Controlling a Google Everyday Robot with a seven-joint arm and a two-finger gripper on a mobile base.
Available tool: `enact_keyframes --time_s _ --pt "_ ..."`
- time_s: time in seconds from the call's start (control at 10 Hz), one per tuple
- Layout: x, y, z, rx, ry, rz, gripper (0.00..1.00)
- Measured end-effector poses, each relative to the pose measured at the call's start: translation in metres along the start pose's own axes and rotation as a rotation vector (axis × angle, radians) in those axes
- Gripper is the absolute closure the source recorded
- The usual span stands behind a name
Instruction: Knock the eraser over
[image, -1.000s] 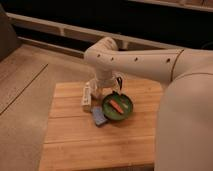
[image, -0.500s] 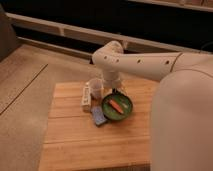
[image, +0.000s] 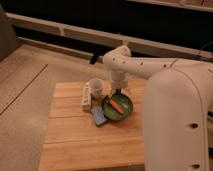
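The eraser (image: 86, 98) is a long narrow white bar lying flat on the wooden table (image: 75, 145), near its back left. A pale round cup (image: 95, 88) stands just right of it. A green pan (image: 119, 108) holding an orange piece (image: 116, 105) sits right of the cup. A shorter blue-grey pad (image: 98, 116) lies in front of the eraser, by the pan. My gripper (image: 120, 92) hangs from the white arm (image: 140, 67) over the pan's back rim, right of the cup and apart from the eraser.
The table stands on a beige floor (image: 25, 85). A dark wall with a pale rail (image: 60, 30) runs behind it. My large white arm housing (image: 175, 120) covers the table's right side.
The arm has swung to the right, taking the gripper from beside the eraser and cup to above the pan's back rim. The eraser, cup, pan and pad stay where they were.
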Motion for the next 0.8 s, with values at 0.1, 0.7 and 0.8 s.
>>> enact_keyframes --time_s 0.1,0.7,0.8 --pt "-0.008 -0.005 0.004 -0.003 -0.010 -0.036 0.35" --pt "-0.043 -0.054 0.002 -0.002 -0.087 -0.158 0.35" --pt "-0.048 -0.062 0.001 0.007 -0.101 -0.169 0.35"
